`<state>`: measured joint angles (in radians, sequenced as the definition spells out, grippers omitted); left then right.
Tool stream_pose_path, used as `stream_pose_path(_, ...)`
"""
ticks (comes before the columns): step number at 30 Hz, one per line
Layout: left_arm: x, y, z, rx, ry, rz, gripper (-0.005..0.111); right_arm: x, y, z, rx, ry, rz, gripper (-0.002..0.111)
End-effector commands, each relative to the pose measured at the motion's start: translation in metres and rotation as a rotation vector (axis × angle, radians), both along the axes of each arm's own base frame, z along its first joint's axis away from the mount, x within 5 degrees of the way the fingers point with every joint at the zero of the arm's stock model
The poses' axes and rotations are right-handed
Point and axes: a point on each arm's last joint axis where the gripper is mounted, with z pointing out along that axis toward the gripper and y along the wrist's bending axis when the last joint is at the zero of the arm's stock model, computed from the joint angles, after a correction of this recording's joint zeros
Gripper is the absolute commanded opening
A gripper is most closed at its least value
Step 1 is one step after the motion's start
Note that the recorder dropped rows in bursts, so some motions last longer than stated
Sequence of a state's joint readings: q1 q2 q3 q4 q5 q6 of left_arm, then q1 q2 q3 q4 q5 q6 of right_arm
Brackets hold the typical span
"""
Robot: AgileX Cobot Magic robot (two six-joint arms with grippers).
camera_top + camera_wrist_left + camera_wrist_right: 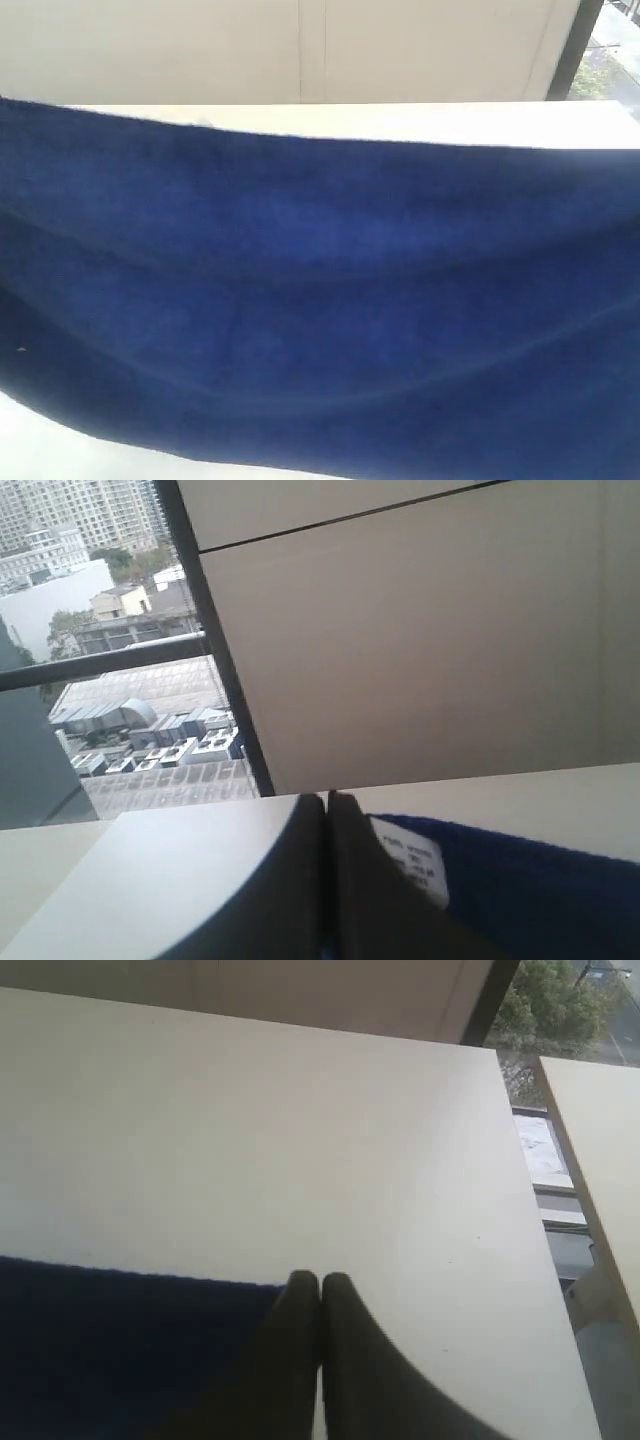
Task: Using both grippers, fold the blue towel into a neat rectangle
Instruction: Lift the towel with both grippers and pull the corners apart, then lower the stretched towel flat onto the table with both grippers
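Observation:
The blue towel [320, 300] hangs spread wide and close in the exterior view, filling most of it; its top edge runs slightly downhill to the right. Neither gripper shows there. In the left wrist view my left gripper [326, 802] is shut, with the blue towel [540, 890] and its white tag [410, 865] pressed against one finger and a sliver of blue between the fingers. In the right wrist view my right gripper [320, 1282] is shut at the towel's [120, 1350] corner, over the white table.
The white table [450, 125] shows behind the towel's top edge, and its bare top [250, 1130] stretches far ahead. A beige wall [300, 50] stands behind it. A window with a dark frame [215, 660] is at the side.

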<state>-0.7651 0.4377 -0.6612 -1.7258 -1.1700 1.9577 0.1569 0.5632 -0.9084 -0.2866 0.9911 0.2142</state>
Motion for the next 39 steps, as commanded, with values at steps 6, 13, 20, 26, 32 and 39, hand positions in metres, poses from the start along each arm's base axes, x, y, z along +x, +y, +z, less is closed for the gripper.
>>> stream_pose_path(6, 0.040, -0.052, -0.021, 0.132, 0.140, -0.161, 0.000, 0.052, 0.007, -0.020, -0.053, 0.118, 0.013, 0.000)
stream_pose_path(13, 0.089, -0.092, -0.066, 0.213, 0.362, -0.163, 0.000, 0.121, 0.010, -0.048, -0.121, 0.175, -0.044, 0.000)
stream_pose_path(20, 0.148, -0.096, -0.111, -0.005, 0.519, -0.256, 0.000, 0.183, 0.016, -0.093, -0.185, 0.228, -0.048, 0.000)
stream_pose_path(26, 0.193, -0.088, -0.124, -0.154, 0.549, -0.370, 0.000, 0.217, 0.023, -0.131, -0.169, 0.253, -0.035, 0.000)
stream_pose_path(32, 0.249, -0.076, -0.148, -0.269, 0.585, -0.426, 0.000, 0.252, 0.011, -0.164, -0.133, 0.296, -0.066, 0.000)
stream_pose_path(39, 0.283, -0.052, -0.178, -0.311, 0.638, -0.336, 0.000, 0.284, -0.021, -0.178, -0.109, 0.306, -0.145, 0.000)
